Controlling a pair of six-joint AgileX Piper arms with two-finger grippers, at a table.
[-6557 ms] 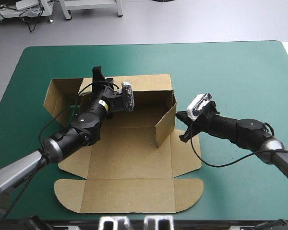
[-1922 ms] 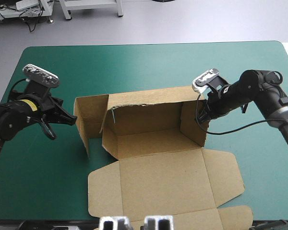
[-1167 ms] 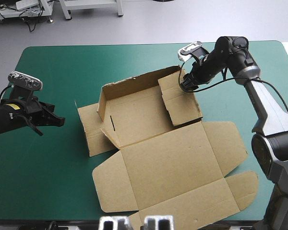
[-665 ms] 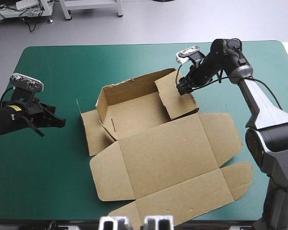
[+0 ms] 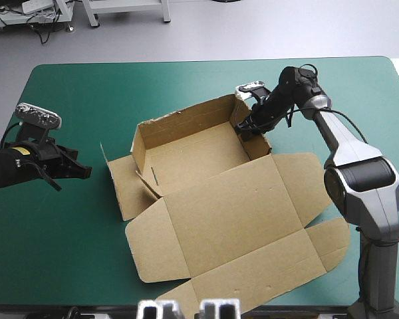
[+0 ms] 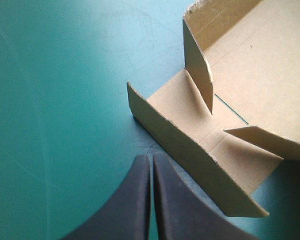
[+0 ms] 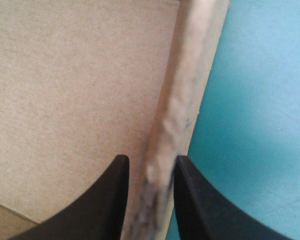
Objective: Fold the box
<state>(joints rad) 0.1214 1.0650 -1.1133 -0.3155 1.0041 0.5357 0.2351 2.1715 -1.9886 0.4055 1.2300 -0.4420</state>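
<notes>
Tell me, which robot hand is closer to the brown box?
Right. The right gripper pinches a wall of the box; the left gripper hangs shut over the teal-green cover, apart from it.

I get even, bright overhead light: a pale sheen lies on the teal-green table cover (image 5: 206, 83) at twelve o'clock from the brown cardboard box (image 5: 186, 153), shadows are soft and short inside its raised walls, and the cover dims toward seven o'clock.
</notes>
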